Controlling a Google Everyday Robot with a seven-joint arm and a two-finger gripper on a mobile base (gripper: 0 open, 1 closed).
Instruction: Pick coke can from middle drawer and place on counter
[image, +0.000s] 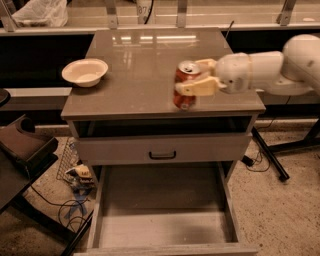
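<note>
The red coke can (184, 85) with a silver top is held upright in my gripper (196, 76), whose pale fingers are shut around its upper half. The can is over the front right part of the glossy grey-brown counter (145, 75), at or just above its surface; I cannot tell if it touches. My white arm reaches in from the right edge. The middle drawer (165, 227) is pulled open below, with a bare pale floor.
A white bowl (85, 72) sits on the counter's left side. A closed drawer front with a black handle (162, 155) is under the counter. A dark chair (22, 150) and cables are on the floor at left; a stand's legs are at right.
</note>
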